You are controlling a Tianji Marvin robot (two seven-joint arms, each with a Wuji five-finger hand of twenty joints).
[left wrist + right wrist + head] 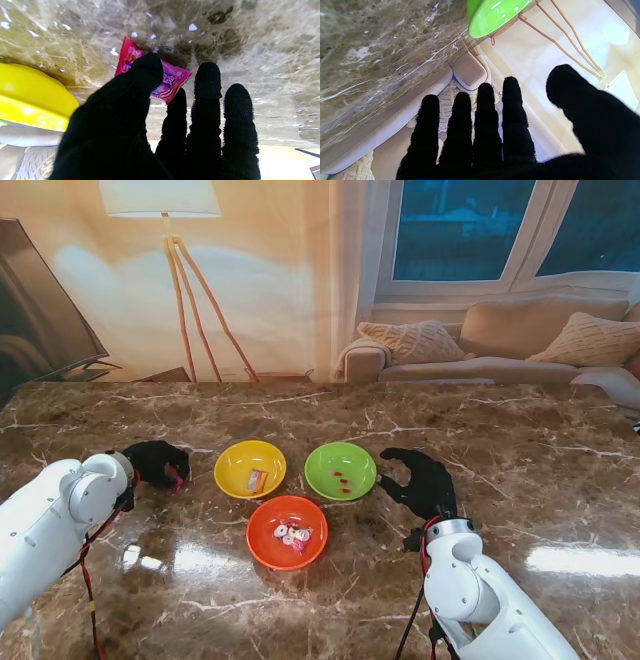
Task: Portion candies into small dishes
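My left hand [155, 463] hovers over the table left of the yellow dish [250, 469], shut on a pink wrapped candy [179, 477]. The left wrist view shows that candy [172, 80] pinched between the thumb and the index finger [175, 112], with the yellow dish [30, 100] close beside it. One wrapped candy [257, 479] lies in the yellow dish. The green dish [341, 470] holds a few small red candies. Several candies sit in the orange dish [287, 532]. My right hand [420, 480] hangs open just right of the green dish [495, 15], its fingers [482, 120] spread and holding nothing.
The three dishes cluster at the middle of the brown marble table [520, 450]. A floor lamp [175, 240] and a sofa [500, 340] stand beyond the far edge. A dark screen [40, 310] is at the far left.
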